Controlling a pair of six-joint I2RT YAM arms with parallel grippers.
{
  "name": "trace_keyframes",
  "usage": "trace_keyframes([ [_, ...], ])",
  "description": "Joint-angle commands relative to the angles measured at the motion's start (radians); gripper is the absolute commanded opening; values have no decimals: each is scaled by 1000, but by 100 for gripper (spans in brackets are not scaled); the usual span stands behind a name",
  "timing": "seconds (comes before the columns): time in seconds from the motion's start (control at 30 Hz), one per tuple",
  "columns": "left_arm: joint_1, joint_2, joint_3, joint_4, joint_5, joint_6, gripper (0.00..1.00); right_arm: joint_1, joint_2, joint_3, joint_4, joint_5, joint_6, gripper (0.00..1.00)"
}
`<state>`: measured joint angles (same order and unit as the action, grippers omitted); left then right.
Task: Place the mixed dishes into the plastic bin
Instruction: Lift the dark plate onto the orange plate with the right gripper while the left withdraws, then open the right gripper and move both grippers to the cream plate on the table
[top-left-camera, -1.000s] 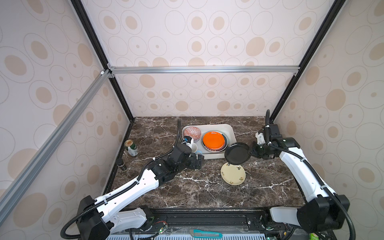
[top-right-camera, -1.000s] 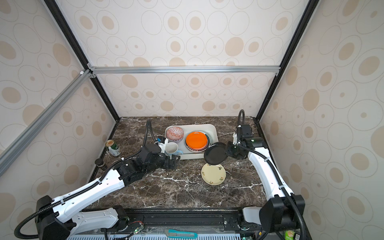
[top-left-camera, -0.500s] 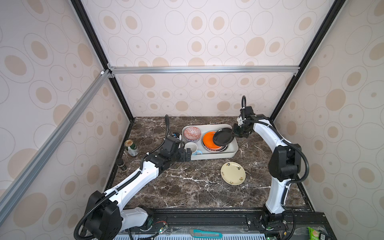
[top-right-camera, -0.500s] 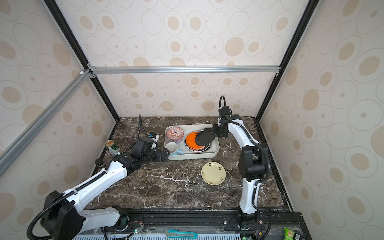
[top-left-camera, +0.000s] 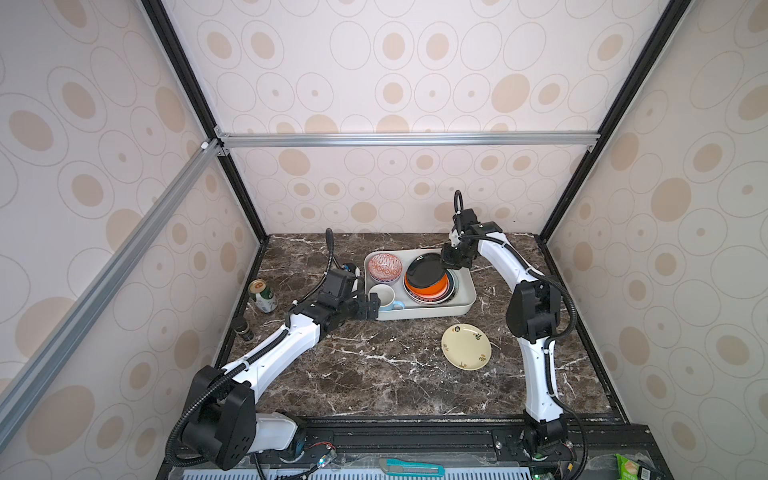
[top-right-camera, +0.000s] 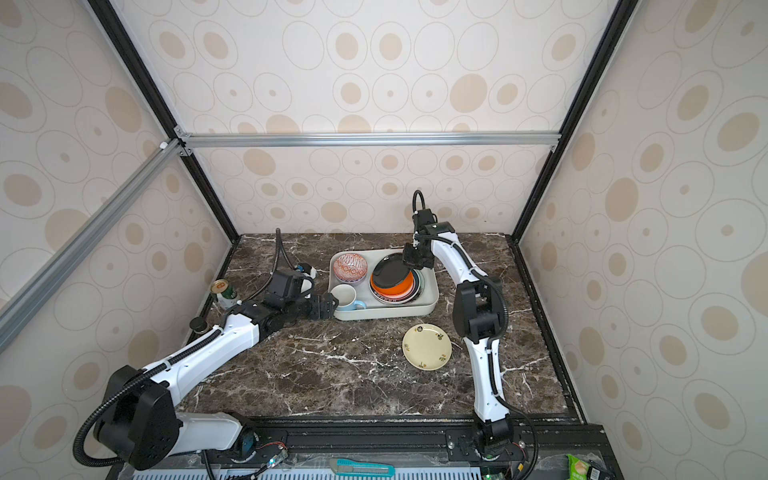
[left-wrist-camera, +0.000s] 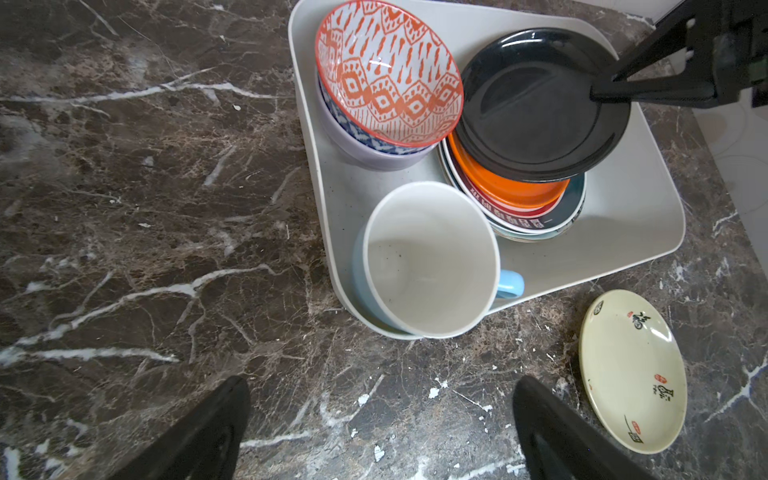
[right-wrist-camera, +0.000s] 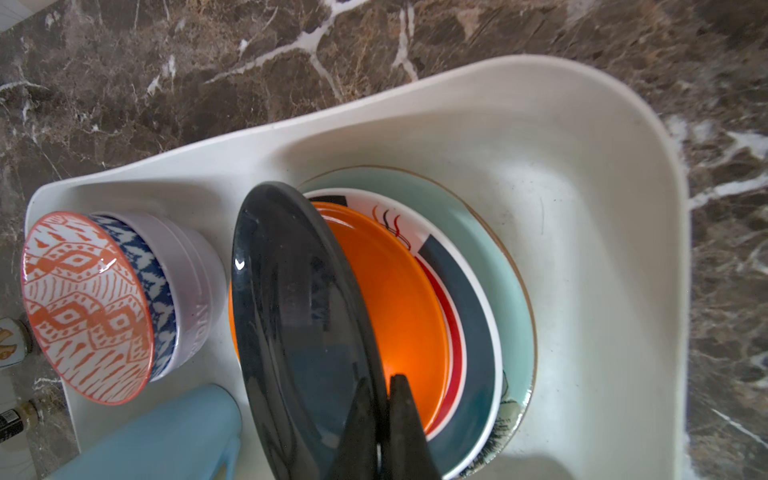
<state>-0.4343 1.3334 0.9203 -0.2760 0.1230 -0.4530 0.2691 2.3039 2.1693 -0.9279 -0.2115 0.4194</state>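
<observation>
Over the bin (top-left-camera: 428, 312) at mid-frame, the right gripper (top-left-camera: 449, 261) is pinching a tilted dark plate (top-left-camera: 424, 270) by its rim. Meanwhile the left gripper (top-left-camera: 371, 306) is hovering wide open at the bin's lower-left corner, bare table (top-left-camera: 374, 374) below.

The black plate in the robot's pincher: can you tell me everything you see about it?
The black plate is round, glossy and plain dark, like glazed ceramic, with a shallow raised rim. The right gripper is shut on its rim, one finger on each face. It hangs tilted over the orange plate that tops the stack inside the plastic bin. Whether its low edge touches that stack, I cannot tell.
</observation>
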Motion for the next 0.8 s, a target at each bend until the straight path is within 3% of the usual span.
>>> trace_keyframes([
  [0.0,10,-7,1,20,23,20,99,5,-7,-37,-32,14,-3,15],
  [0.13,11,-18,-7,26,33,19,99,6,-24,-70,-37,21,-7,36],
  [0.27,11,-33,-18,32,36,15,99,5,-29,-75,-56,38,-15,46],
  [0.57,12,-60,-34,37,42,14,99,37,-48,-55,-95,53,-29,48],
  [0.77,4,-79,-38,28,107,3,99,38,-214,-186,-72,74,-30,48],
])
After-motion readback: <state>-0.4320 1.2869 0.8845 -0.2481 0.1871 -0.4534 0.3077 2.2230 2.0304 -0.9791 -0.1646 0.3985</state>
